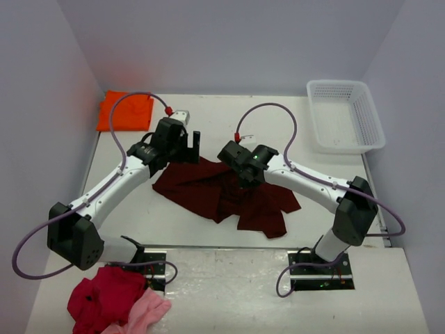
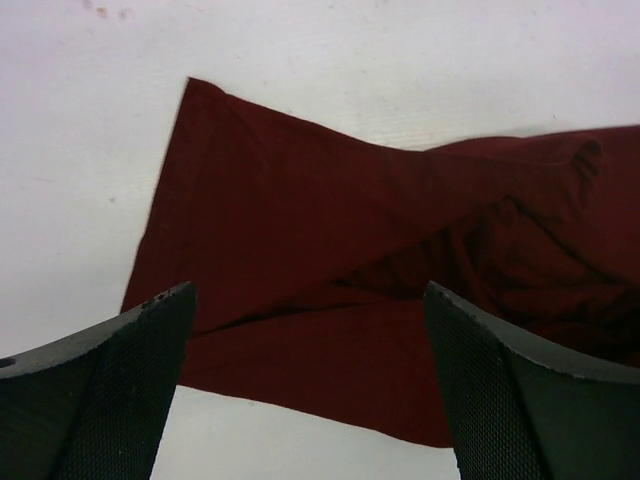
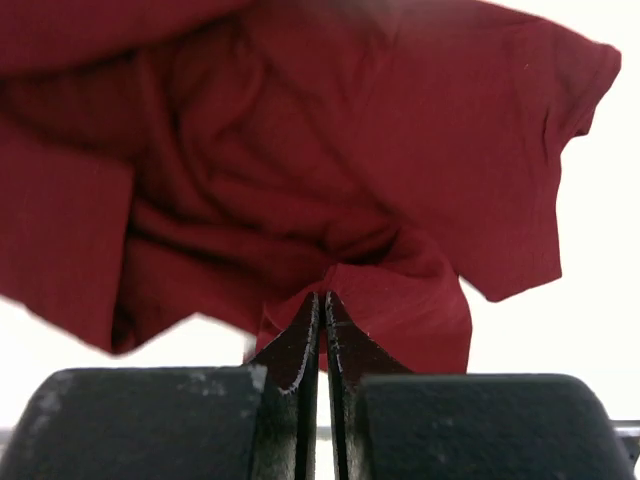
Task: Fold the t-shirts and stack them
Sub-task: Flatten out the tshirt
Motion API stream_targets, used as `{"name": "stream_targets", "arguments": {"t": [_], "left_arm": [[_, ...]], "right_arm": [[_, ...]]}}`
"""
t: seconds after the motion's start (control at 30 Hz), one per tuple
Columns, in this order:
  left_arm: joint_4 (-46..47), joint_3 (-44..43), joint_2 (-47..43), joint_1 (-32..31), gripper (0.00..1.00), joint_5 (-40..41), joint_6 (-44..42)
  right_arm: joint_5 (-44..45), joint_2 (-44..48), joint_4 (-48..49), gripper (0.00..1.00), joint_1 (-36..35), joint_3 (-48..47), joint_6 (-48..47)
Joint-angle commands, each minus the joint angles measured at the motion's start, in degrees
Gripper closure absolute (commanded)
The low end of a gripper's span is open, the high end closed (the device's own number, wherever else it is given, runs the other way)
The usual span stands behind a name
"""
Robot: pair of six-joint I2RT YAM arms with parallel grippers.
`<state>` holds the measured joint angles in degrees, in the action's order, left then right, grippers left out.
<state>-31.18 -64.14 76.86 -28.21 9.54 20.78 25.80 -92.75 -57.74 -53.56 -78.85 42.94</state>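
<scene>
The orange t-shirt [image 1: 125,111] lies flat and squared off beyond the left tool [image 1: 191,147] and to its outer side, well apart from it. It looks already folded, so the step in hand is most likely spreading out the second shirt.

The left tool [image 2: 308,300] is spread nearly to its full width and holds nothing. It hangs just above a straight edge of the maroon t-shirt [image 2: 300,200], with cloth showing between and ahead of its fingers and bare worktop [image 1: 208,118] on its outer side.

The maroon t-shirt [image 1: 208,191] lies crumpled on the worktop between the two tools. The right tool [image 3: 322,300] is shut and empty above it near the middle, and the shirt [image 3: 300,150] bunches up ahead of its fingertips. In the top view the right tool [image 1: 247,184] is raised over the heap.

Next, the left tool probably needs to drop onto the edge beneath it and pinch it, and the right tool to take hold too, so both tools can draw the cloth flat before any fold.

A white basket [image 1: 344,115] stands well beyond the right tool on its outer side.
</scene>
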Motion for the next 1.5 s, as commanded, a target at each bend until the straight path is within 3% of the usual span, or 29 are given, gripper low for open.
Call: {"name": "stream_targets", "arguments": {"t": [0.0, 0.1, 0.2, 0.3, 0.4, 0.57, 0.7, 0.73, 0.87, 1.1, 1.27, 1.47], "left_arm": [[0.5, -2.57, 0.66, -0.18, 0.06, -8.74, -0.39], [0.86, -1.43, 1.89, -0.18, 0.12, -14.1, -0.56], [0.86, 0.15, 2.85, -0.36, 0.26, -14.99, -0.21], [0.77, 1.2, 3.21, -1.67, 0.28, -14.2, 0.14], [0.51, 2.0, 2.24, -4.39, 0.27, -10.88, 0.76], [-0.02, 2.53, 1.54, -7.38, 0.25, -10.33, 1.81], [-0.11, 3.67, 1.54, -9.58, 0.26, -10.15, 1.64], [-0.11, 4.02, 1.71, -10.02, 0.27, -10.07, 1.64], [0.33, 5.69, 2.68, -12.04, 0.29, -9.81, 2.08], [0.5, 2.98, 9.17, -15.64, 0.28, -4.89, 3.04], [0.07, -1.58, 15.68, -19.07, 0.32, -1.64, 4.53], [-1.96, -8.45, 23.07, -21.45, 0.33, 1.88, 6.38]], "right_arm": [[0.74, -2.16, 1.92, 1.0, 2.23, -3.24, -0.58], [0.3, -2.35, 2.8, 1.0, 3.81, -2.28, -0.4], [-1.63, -1.65, 4.56, 1.0, 5.83, -0.7, 0.04], [-5.31, -0.94, 8.42, 1.0, 8.2, 1.49, -0.05], [-6.99, -1.73, 10.1, 0.78, 9.61, 1.77, -0.05], [-6.91, -7.34, 10.1, 0.75, 12.42, -0.77, -0.49], [-4.81, -9.82, 9.57, 0.52, 13.92, -4.11, -2.59], [-4.01, -9.21, 9.22, 0.51, 13.66, -4.12, -2.34], [-1.2, -0.43, 11.33, 0.32, 13.92, -0.26, -1.98], [2.84, 17.39, 2.91, 0.32, 14.45, -7.28, -3.39], [4.35, 23.22, -0.45, 0.44, 14.8, -6.94, -3.56], [3.91, 26.04, -0.89, 0.46, 14.71, -2.02, -3.91]]}}
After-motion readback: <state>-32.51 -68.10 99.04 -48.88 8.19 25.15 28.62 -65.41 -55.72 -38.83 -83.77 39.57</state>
